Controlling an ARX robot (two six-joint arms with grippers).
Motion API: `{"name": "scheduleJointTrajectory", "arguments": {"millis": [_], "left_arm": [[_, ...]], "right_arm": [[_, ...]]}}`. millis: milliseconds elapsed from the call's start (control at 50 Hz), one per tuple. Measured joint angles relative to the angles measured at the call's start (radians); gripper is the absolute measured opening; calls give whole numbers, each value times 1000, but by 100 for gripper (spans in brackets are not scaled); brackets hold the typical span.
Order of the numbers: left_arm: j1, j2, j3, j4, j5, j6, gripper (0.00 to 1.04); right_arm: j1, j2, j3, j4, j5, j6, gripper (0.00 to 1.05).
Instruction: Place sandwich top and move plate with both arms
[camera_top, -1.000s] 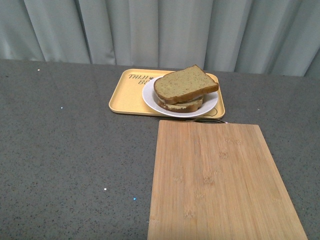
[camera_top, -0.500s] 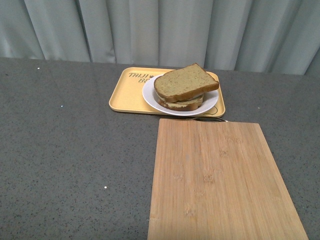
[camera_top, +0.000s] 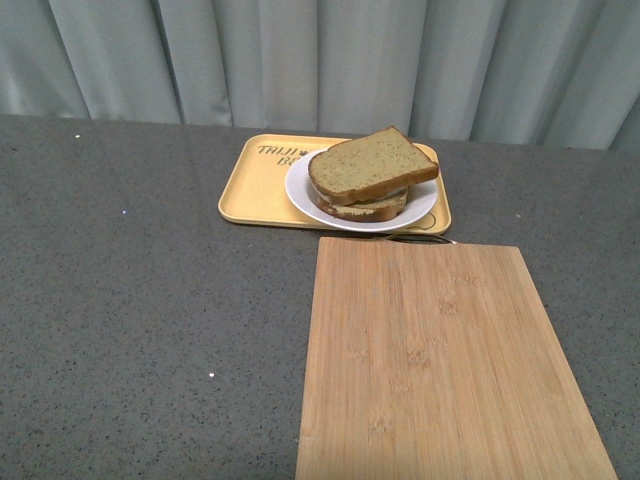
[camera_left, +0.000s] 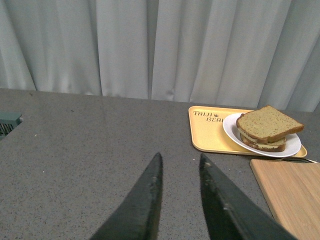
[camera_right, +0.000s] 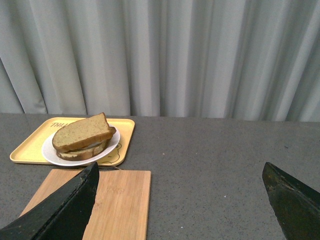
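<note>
Since the brown speckled wholemeal sandwich top (camera_top: 372, 164) already lies on the stack, on the round white plate (camera_top: 420, 208) sitting at the yellow rectangular tray's (camera_top: 252, 188) three o'clock end, the plate move looks next. The left gripper (camera_left: 179, 170) is empty, nearly closed; the right gripper (camera_right: 180, 190) gapes wide, empty. Approach opposite rims, nine and three o'clock, lifting level together toward the bamboo cutting board (camera_top: 440, 360).

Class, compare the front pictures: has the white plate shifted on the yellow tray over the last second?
No. The plate sits at the same spot on the yellow tray, its near rim over the tray's edge by the wooden board.
</note>
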Motion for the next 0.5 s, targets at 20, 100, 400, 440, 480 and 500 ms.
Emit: {"name": "scheduleJointTrajectory", "arguments": {"millis": [20, 100, 400, 440, 480, 500], "left_arm": [[0, 0, 0, 0, 0, 0, 30], [0, -1, 0, 0, 0, 0, 50], [0, -1, 0, 0, 0, 1, 100], [0, -1, 0, 0, 0, 1, 98], [0, -1, 0, 0, 0, 1, 98], [0, -1, 0, 0, 0, 1, 98]], "right_arm": [[0, 0, 0, 0, 0, 0, 95], [0, 0, 0, 0, 0, 0, 95], [0, 0, 0, 0, 0, 0, 95], [0, 0, 0, 0, 0, 0, 95], [0, 0, 0, 0, 0, 0, 95], [0, 0, 0, 0, 0, 0, 95]]}}
